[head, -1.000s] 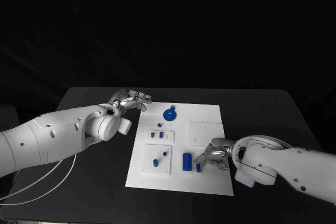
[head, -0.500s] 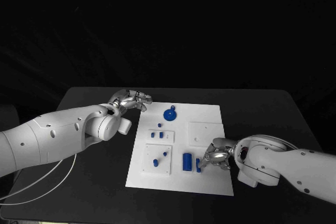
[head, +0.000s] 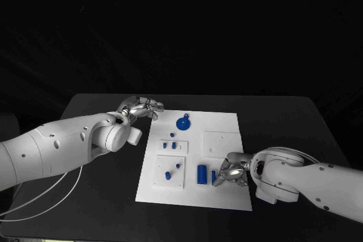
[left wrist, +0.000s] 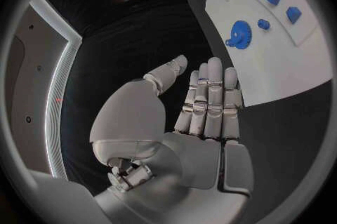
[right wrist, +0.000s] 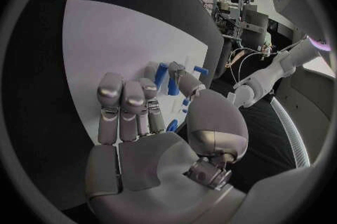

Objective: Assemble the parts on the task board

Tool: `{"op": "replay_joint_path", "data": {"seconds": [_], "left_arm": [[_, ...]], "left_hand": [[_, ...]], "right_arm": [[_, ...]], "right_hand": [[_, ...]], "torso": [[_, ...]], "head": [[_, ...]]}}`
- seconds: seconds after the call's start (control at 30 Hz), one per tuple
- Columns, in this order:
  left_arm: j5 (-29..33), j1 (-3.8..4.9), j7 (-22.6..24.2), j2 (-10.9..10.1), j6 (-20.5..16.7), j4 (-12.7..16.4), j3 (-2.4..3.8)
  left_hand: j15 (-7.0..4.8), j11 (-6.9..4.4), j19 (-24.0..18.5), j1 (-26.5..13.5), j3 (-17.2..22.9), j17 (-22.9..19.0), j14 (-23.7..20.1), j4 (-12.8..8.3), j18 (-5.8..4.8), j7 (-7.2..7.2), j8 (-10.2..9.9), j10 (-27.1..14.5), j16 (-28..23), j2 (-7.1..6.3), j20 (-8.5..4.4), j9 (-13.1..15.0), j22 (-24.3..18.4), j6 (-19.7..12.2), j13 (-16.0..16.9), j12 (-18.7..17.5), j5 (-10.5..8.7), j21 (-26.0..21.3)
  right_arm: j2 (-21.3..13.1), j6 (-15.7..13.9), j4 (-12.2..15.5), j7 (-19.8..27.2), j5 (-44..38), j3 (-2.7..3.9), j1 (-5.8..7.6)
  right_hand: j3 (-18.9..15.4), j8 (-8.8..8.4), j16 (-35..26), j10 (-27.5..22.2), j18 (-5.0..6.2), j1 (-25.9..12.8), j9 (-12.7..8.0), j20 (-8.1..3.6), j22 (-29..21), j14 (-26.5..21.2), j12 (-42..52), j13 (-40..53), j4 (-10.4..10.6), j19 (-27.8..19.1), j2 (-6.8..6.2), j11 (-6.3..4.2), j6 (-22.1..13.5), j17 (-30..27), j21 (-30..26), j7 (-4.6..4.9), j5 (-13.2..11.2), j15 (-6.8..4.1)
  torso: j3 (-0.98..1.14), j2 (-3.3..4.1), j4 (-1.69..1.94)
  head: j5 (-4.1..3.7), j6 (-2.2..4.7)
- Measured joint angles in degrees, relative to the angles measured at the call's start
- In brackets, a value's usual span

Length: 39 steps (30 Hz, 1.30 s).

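Since 1 second before, the right hand (head: 231, 174) had slid slightly toward the near edge of the task board (head: 227, 121), its fingers (right wrist: 126, 101) partly open at a small blue part (head: 214, 176) beside the taller blue block (head: 202, 174). Whether they actually pinched it could not be told. By the board's far-left corner, the left hand (head: 141, 107) hung over bare counter (head: 287, 121), fingers (left wrist: 210, 95) straight and together, holding nothing. A blue gear (head: 183, 123) lay near the far edge.

Dim all round, near-black beyond the table (head: 287, 116). Brightly lit on the white board (head: 227, 121), without glare. Sharp in the head view; strongly bent and dark-rimmed in both wrist views.
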Motion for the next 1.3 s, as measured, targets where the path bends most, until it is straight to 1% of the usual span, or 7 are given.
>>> {"op": "replay_joint_path", "data": {"seconds": [0.4,0.6,0.7,1.0,1.03,1.07,1.3], "left_arm": [[0.0,0.0,-0.02,0.0,0.02,0.01,-0.01],[0.0,0.0,-0.03,-0.02,0.03,0.02,-0.02],[0.0,0.0,-0.04,-0.02,0.04,0.02,-0.02],[0.0,0.0,-0.06,-0.01,0.06,0.03,-0.03],[0.0,0.0,-0.07,-0.01,0.07,0.03,-0.03],[0.0,0.0,-0.07,-0.01,0.07,0.04,-0.03],[0.0,0.0,-0.09,-0.03,0.08,0.05,-0.04]], "left_hand": [[0.0,0.0,0.0,0.0,0.0,0.05,0.0,0.0,0.21,0.0,0.0,0.0,0.0,0.0,0.0,-0.05,-0.01,0.0,0.0,0.0,0.0,0.0],[0.0,0.0,0.0,0.0,0.0,0.1,0.0,0.0,0.52,0.0,0.0,0.0,0.0,0.0,0.0,-0.04,0.04,0.0,0.01,0.0,0.0,0.0],[0.0,0.0,0.0,0.0,0.0,0.09,0.0,0.0,0.52,0.0,0.0,0.0,0.0,0.0,0.0,-0.04,0.04,0.0,0.01,0.0,0.0,0.0],[0.0,0.0,0.0,0.0,0.12,0.14,0.0,0.12,0.51,0.0,0.0,0.0,0.0,0.0,0.0,-0.04,0.04,0.0,-0.04,0.0,0.0,-0.22],[0.0,0.0,0.0,0.0,0.12,0.14,0.0,0.12,0.5,0.0,0.0,0.0,0.0,0.0,0.0,-0.04,0.04,0.0,-0.04,0.0,0.0,-0.22],[0.0,0.0,0.0,0.0,0.12,0.14,0.0,0.12,0.5,0.0,0.0,0.0,0.0,0.0,0.0,-0.04,0.03,0.0,-0.04,0.0,0.0,-0.22],[0.0,0.0,0.0,0.0,0.12,0.14,0.0,0.12,0.47,0.0,0.0,0.0,0.0,0.0,0.0,-0.04,0.09,0.0,-0.04,0.0,0.0,-0.22]], "right_arm": [[0.26,0.36,-0.29,-0.14,-0.79,-0.09,-0.42],[0.29,0.15,-0.53,-0.22,-1.11,-0.08,-0.42],[0.39,0.01,-0.75,-0.23,-1.17,-0.07,-0.42],[1.21,0.09,-1.38,-0.22,-1.23,-0.08,-0.42],[1.32,0.12,-1.44,-0.22,-1.23,-0.08,-0.42],[1.41,0.12,-1.59,-0.22,-1.26,-0.08,-0.42],[1.63,0.12,-2.19,-0.28,-1.36,-0.01,-0.41]], "right_hand": [[-0.16,0.0,0.0,0.0,-0.01,0.0,-0.05,0.02,0.0,0.02,0.0,-0.01,0.16,0.0,0.0,0.0,0.0,0.0,0.0,-0.01,0.0,0.02],[-0.56,0.06,0.0,0.0,-0.01,-0.58,-0.06,0.03,0.0,0.03,-0.22,-0.01,0.24,0.0,1.8,0.0,-0.01,0.07,0.0,-0.04,0.0,0.03],[-0.39,0.21,0.0,0.0,-0.01,-1.46,-0.07,0.15,0.03,0.03,-0.23,-0.02,1.35,-0.11,2.97,0.0,0.05,0.07,0.0,-0.1,0.0,0.03],[0.55,0.45,0.0,0.21,0.0,-2.0,-0.37,0.24,0.04,0.1,-0.23,0.04,2.29,-0.19,4.27,-0.22,0.17,0.13,0.0,-0.23,-0.01,0.11],[0.67,0.53,0.0,0.21,0.0,-2.0,-0.38,0.24,0.04,0.1,-0.24,0.04,2.42,-0.19,4.6,-0.22,0.18,0.13,0.0,-0.24,0.0,0.11],[0.84,0.56,0.0,0.22,0.0,-2.06,-0.39,0.24,0.04,0.1,-0.23,0.04,2.58,-0.19,5.7,-0.22,0.2,0.13,0.0,-0.27,0.0,0.11],[2.32,0.46,0.0,0.21,0.08,-1.12,-0.34,0.33,0.04,0.1,-0.23,0.05,1.81,-0.11,4.74,-0.22,0.41,0.19,0.0,-0.47,0.0,0.11]], "torso": [[0.0,0.01,0.0],[0.0,0.01,0.01],[0.01,0.01,0.01],[0.0,0.01,0.01],[0.0,0.01,0.01],[0.01,0.01,0.02],[0.0,0.01,0.02]], "head": [[-0.01,-0.05],[-0.07,-0.06],[-0.07,-0.09],[-0.08,-0.13],[-0.08,-0.13],[-0.08,-0.14],[-0.08,-0.19]]}}
